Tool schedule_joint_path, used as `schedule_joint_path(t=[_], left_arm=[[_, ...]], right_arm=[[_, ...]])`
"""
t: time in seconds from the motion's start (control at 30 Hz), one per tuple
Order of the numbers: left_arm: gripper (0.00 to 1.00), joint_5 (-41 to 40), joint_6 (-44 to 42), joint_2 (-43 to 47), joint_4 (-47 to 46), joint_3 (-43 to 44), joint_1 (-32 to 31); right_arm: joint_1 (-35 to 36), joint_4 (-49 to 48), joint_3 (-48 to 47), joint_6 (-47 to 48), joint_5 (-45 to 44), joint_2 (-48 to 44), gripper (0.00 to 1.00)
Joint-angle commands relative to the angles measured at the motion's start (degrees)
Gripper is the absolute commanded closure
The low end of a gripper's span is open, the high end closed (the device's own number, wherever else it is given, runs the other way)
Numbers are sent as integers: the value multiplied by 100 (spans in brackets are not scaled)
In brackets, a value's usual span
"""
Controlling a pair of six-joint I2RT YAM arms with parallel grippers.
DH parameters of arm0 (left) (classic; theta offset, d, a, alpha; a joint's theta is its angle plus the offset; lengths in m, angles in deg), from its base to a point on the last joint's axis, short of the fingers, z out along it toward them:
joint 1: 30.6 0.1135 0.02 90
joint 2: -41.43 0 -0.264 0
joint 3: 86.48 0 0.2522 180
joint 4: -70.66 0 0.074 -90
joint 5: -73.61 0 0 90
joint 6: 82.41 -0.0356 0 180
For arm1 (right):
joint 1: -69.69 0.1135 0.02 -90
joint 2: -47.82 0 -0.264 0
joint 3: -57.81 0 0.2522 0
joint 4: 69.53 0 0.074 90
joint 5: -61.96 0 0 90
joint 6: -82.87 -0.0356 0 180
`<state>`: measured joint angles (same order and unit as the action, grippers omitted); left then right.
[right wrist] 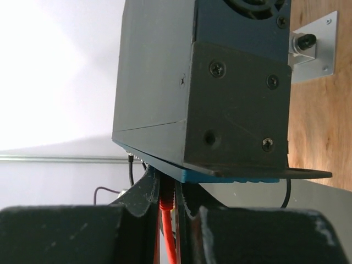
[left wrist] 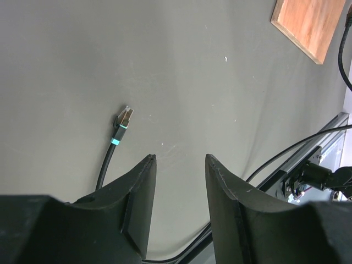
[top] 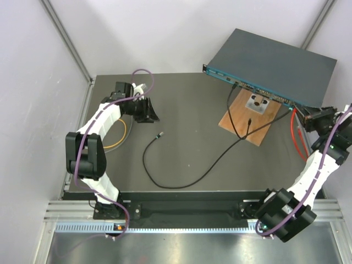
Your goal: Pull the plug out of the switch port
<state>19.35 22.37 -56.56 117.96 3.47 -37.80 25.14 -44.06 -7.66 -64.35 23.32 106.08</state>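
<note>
At the right end of the switch's teal face, the plug [right wrist: 166,204] sits in its port, a small red piece with a red cable [top: 297,137] trailing from it toward the near edge. It looks light and hard-shelled, while its cable is soft and would only stretch or strain if pulled on alone. The best hold is therefore the stiff plug body right beside the socket. A plug of this kind probably has a small latch tab that must be pressed before it slides out, though no tab can be made out here.

The right claw [right wrist: 166,193] is pressed together on the plug just under the teal edge, one finger on each side of the red.

The switch [top: 275,60] is a wide flat metal box at the far right of the worktop [top: 192,110]. It is likely heavy enough to resist a gentle pull, but whether it is fastened down cannot be told, so a straight pull in line with the port seems safest.

Just in front lies a wooden board [top: 242,118] carrying a metal plate. A black cable [top: 181,184] curves across the middle, its loose end [left wrist: 123,120] lying free. The left claw [left wrist: 180,165] hangs over that end, spread and holding nothing.
</note>
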Motion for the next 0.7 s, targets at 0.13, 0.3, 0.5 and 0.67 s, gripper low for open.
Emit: schedule_joint_path(t=[0.13, 0.3, 0.5, 0.67], left_arm=[[54, 143, -99, 272, -155, -33, 96], [54, 187, -81, 220, -181, -16, 96], [54, 187, -81, 211, -172, -16, 105], [55, 240, -37, 149, -207, 11, 114]], right_arm=[[96, 306, 1268, -1579, 34, -261, 100], [-132, 1184, 513, -1899, -64, -245, 100], [-203, 2105, -427, -1996, -29, 62, 100], [-212, 2835, -814, -1438, 32, 272, 100]])
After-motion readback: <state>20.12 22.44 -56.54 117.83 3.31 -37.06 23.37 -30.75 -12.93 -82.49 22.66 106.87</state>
